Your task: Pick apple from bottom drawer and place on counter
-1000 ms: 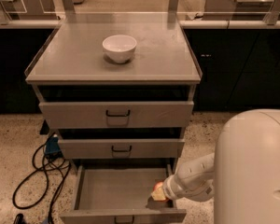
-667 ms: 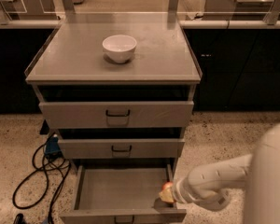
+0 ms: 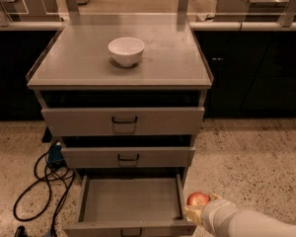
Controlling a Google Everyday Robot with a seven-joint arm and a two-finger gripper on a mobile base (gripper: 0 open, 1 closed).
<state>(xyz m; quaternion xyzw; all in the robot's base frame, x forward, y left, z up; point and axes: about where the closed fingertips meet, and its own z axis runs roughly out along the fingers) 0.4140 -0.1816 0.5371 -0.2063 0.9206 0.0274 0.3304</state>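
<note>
The apple [image 3: 198, 199], small and red-orange, is held in my gripper [image 3: 196, 210] at the bottom right, just outside the right wall of the bottom drawer [image 3: 130, 201]. The gripper is shut on the apple, and my pale arm reaches in from the lower right corner. The bottom drawer is pulled open and its grey tray shows nothing inside. The counter [image 3: 79, 58] is the flat grey-beige top of the cabinet, higher up in the view.
A white bowl [image 3: 126, 50] stands on the counter near its middle. The top drawer [image 3: 123, 121] and middle drawer [image 3: 127, 157] are pulled out slightly. Black cables [image 3: 42, 181] and a blue item lie on the speckled floor left of the cabinet. Dark counters run behind.
My gripper has lifted the apple out of the bottom drawer and moved it right, past the drawer's right wall. My gripper has risen and moved farther right in view.
</note>
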